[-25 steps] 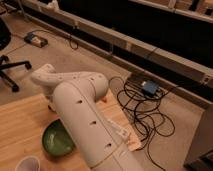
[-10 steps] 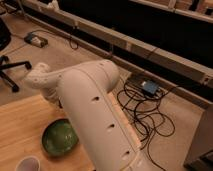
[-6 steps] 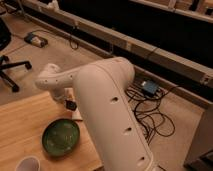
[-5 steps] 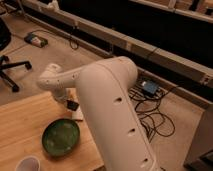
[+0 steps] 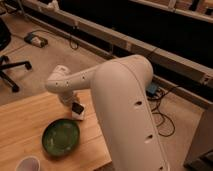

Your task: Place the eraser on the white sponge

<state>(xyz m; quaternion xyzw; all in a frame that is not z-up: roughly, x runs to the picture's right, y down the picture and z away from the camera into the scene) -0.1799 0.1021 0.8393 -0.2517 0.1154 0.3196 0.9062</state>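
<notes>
The eraser (image 5: 77, 107) is a small black block near the table's far right edge. It is right over the white sponge (image 5: 79, 116), a small whitish pad; I cannot tell whether it rests on the sponge or is held just above it. My gripper (image 5: 73, 101) hangs below the white wrist (image 5: 61, 83), directly at the eraser, and is mostly hidden by the arm. The large white arm (image 5: 130, 115) fills the right half of the view.
A green bowl (image 5: 61, 136) lies on the wooden table (image 5: 22, 120) just in front of the sponge. A white cup (image 5: 27, 164) stands at the front left. The table edge runs close to the sponge's right. An office chair (image 5: 7, 62) and floor cables (image 5: 162, 117) lie beyond.
The arm has swung up and to the right, uncovering the green bowl. The wrist has moved right to the table's far right edge, where the black block and white pad now show.
</notes>
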